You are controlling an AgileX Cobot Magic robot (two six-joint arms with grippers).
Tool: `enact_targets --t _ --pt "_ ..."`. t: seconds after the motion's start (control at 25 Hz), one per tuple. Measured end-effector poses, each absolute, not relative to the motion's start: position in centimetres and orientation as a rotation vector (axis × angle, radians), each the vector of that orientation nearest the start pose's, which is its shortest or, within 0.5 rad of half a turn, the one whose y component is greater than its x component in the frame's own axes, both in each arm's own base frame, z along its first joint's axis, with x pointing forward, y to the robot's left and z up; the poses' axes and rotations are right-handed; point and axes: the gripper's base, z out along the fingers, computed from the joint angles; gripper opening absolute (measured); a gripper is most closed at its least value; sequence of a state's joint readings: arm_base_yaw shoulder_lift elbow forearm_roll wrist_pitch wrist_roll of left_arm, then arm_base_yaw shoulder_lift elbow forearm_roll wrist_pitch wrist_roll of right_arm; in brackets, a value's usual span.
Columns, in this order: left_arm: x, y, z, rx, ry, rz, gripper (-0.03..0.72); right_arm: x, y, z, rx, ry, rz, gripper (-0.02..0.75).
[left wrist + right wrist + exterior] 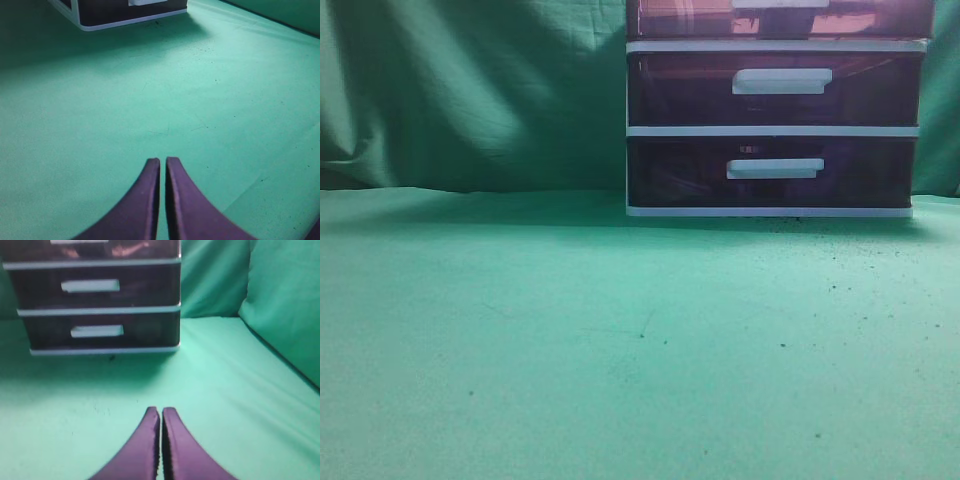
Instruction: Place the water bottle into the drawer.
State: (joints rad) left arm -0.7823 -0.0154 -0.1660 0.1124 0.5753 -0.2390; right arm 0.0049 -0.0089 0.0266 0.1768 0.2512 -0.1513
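Item: left tool [163,161]. Pose: held low over the green surface [150,100], pointing out across bare cloth, with the corner of the drawer unit [125,12] well ahead and to its left. Its two dark fingers lie pressed together along their length, holding nothing. Neither arm appears in the exterior view.

Item: surface, middle ground. Green cloth, creased and flecked with dark specks; nothing stands on it in any view.

Item: water bottle. Not seen in any of the three views. Where it is cannot be told; the drawer fronts are dark and tinted, and no bottle shape can be made out behind them.

Item: drawer unit, toward the right at the back of the surface against the green backdrop. Dark fronts, pale frame. The middle drawer [775,88] and the bottom drawer [770,172] both sit flush with the frame; the top drawer [780,15] is cut off by the frame edge. Each has a pale handle [775,168].

Item: right tool [161,411]. Pose: low over the surface, aimed squarely at the drawer fronts from some way back, nearest in line with the bottom drawer's right side. Fingers closed against each other, empty.

Progress, as judged: either nothing is begun or the work is finished; the views do not settle which.
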Motion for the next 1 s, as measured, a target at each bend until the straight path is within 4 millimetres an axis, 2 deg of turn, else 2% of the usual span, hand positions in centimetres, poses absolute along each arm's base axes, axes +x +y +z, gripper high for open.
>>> enact_targets --t 0.2,0.88,1.0 --pt "3.20 -2.40 21.77 0.560 1.832 -0.576 0.000 5.28 0.54 17.11 0.004 1.869 0.092 0.000" --pt "3.20 -2.40 21.77 0.560 1.832 -0.576 0.000 5.24 0.55 17.01 0.022 1.881 0.105 0.000" --pt "3.50 -2.07 21.84 0.590 1.800 -0.482 0.000 5.24 0.55 17.01 0.022 1.881 0.105 0.000"
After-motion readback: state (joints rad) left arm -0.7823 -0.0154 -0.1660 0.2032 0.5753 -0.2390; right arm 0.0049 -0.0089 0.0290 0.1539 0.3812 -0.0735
